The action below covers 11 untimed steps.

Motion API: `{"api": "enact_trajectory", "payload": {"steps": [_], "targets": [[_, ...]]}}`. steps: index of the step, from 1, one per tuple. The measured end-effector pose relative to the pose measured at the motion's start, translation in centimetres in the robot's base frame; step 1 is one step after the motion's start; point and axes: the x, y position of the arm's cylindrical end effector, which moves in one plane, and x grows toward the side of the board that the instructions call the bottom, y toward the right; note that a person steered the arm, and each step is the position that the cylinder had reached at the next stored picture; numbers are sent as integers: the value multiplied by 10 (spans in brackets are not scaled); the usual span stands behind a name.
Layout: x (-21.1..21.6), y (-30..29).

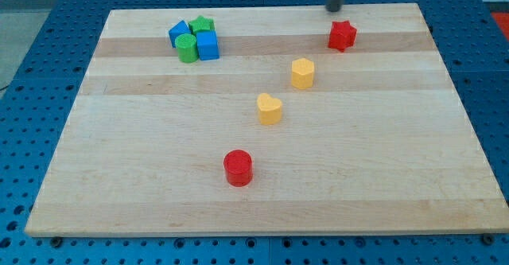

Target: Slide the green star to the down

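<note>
Green star (203, 25) sits at the far left of the wooden board (159, 177), at the back of a tight cluster of four blocks. Touching it on the left is a blue block (179, 32) whose shape I cannot make out; just in front of the star are a green cylinder (187, 48) and a blue cube (207, 45), side by side and pressed against each other.

My tip (334, 9) is at the far edge of the board, toward the right, well apart from the cluster. It is a bare rod with no pincer, so there is nothing to spread or press together. Nearest to it is a red star (342, 35), just in front and slightly right, not touching.

A yellow hexagonal block (302, 72) lies nearer, then a yellow heart-like block (270, 108) to its near left. A red cylinder (238, 168) stands alone in the near middle.
</note>
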Motion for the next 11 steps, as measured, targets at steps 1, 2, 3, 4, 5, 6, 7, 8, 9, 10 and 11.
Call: {"api": "enact_trajectory", "payload": {"steps": [1, 2, 3, 4, 5, 6, 7, 8, 9, 10, 11], "targets": [[3, -75], [3, -154], [18, -176], [68, -158], [107, -158], [144, -163], [97, -163], [68, -170], [97, -263], [157, -264], [132, -244]]}}
